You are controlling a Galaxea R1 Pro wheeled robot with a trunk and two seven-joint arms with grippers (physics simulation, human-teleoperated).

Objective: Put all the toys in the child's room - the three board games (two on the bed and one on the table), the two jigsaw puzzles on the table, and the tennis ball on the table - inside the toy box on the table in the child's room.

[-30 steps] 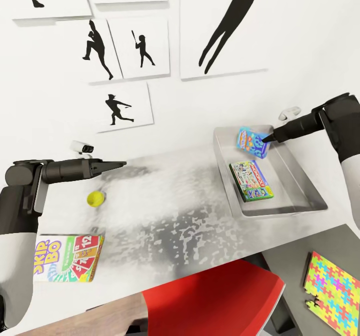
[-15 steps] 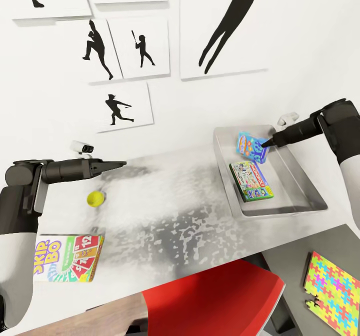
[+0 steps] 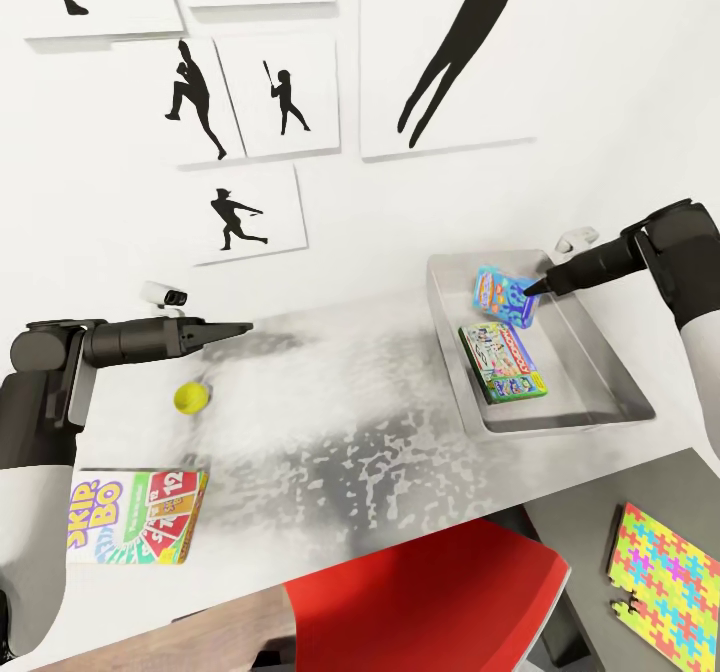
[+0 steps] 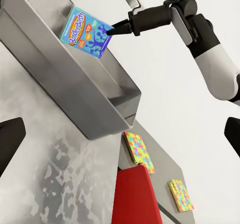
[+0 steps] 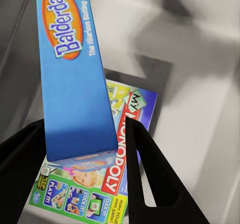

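Step in hand: blue game over the toy box, release pending.

Left gripper (image 3: 243,328) idle near the ball (image 3: 190,397), wide open, empty; SKIP-BO box (image 3: 137,528) waits on the table (image 3: 350,422); right gripper (image 3: 531,289) clamps the blue game (image 3: 504,295), tilted above the green-edged game (image 3: 503,360) inside the toy box (image 3: 570,417); next, lower and let go; puzzle (image 3: 665,586) cut off at frame edge.

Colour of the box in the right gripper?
Blue board game with an orange logo oval; clearest in the right wrist view.

The bin (image 3: 598,407) sits on the table (image 3: 330,422), right; one game (image 3: 503,360) lies inside, another (image 3: 504,295) tilted above it; ball (image 3: 190,397) and card game (image 3: 137,515) left
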